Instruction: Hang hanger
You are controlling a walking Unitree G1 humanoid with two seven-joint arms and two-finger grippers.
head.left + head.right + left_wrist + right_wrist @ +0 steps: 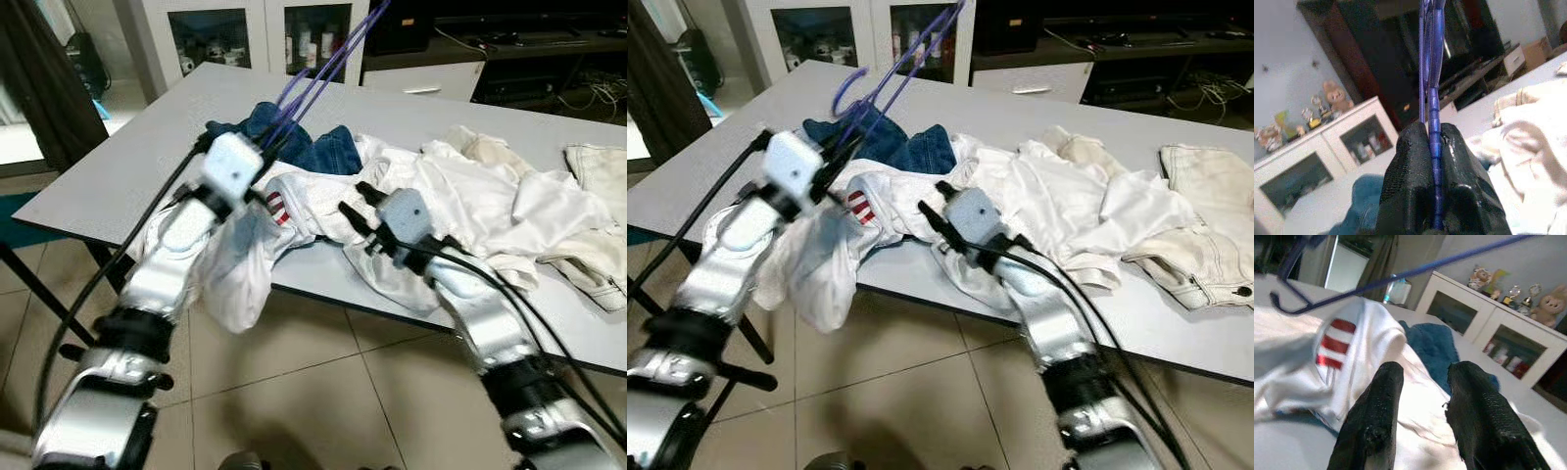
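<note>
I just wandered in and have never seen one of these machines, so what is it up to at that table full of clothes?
It is busy with laundry. The left end effector is shut on a purple hanger, holding it raised over the grey table. The right end effector is open, hovering just above a white garment with red stripes that hangs partly over the table's edge. A blue garment and more pale clothes lie heaped behind.
</note>
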